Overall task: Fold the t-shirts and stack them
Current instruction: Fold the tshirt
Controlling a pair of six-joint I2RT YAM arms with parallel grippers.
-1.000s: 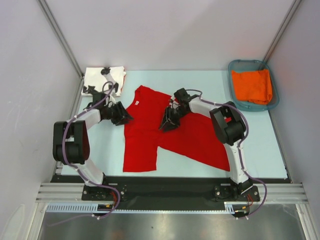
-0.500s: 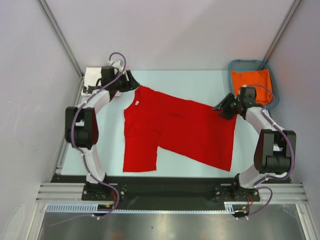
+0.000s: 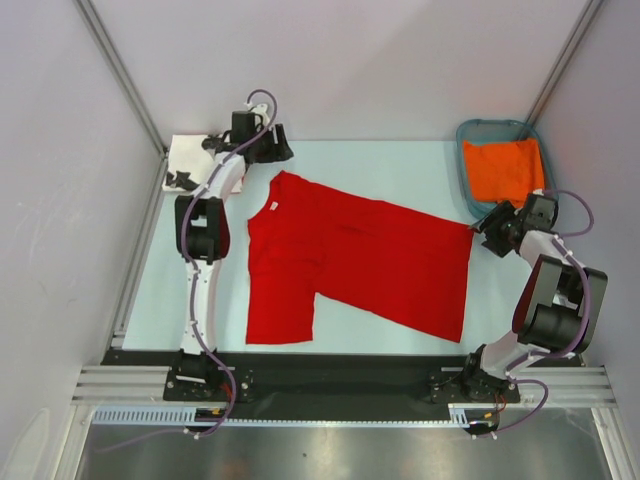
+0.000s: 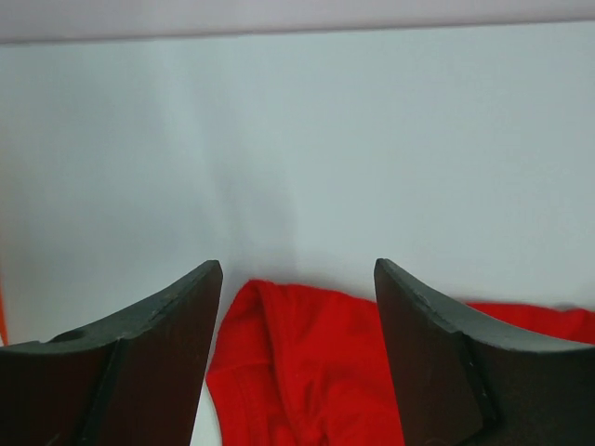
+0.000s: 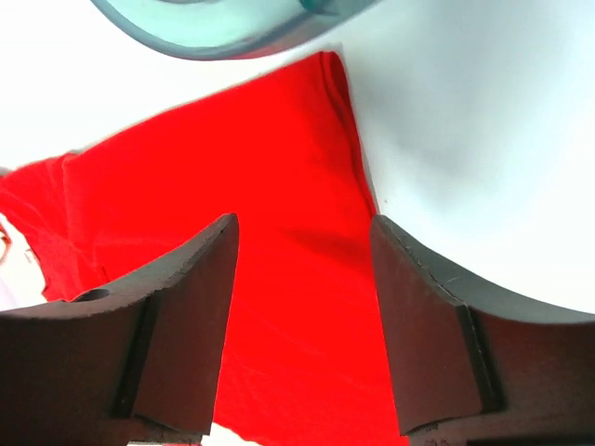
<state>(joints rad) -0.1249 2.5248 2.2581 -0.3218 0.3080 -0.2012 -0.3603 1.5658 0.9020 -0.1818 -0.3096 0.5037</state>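
1. Since the overhead frame half a second back, the right arm has swung outward and the left arm has moved toward the far edge. The left gripper (image 3: 275,150) has left the collar end of the red t-shirt (image 3: 350,265) and now sits just past its far left corner, near the white t-shirt (image 3: 190,160). The right gripper (image 3: 487,226) has slid off the far right corner and now sits just beside it.
2. The red t-shirt looks unchanged from that frame: spread flat on the middle of the table (image 3: 400,165), one sleeve pointing to the near edge. A second ago the right gripper was over the shirt's middle.
3. Overhead, now: the white t-shirt with black print lies folded at the far left corner. A teal basket (image 3: 465,140) stands at the far right with an orange cloth (image 3: 508,170) inside.
4. Left wrist view: claw released, jaws wide apart, nothing pinched. The fingers (image 4: 158,362) frame a rumpled red edge against pale table. Whether they touch the cloth, cannot tell.
5. Right wrist view: claw released as well, jaws wide. Its fingers (image 5: 177,325) frame the shirt's corner and hem without gripping them. The basket's rim crosses the top of the frame.
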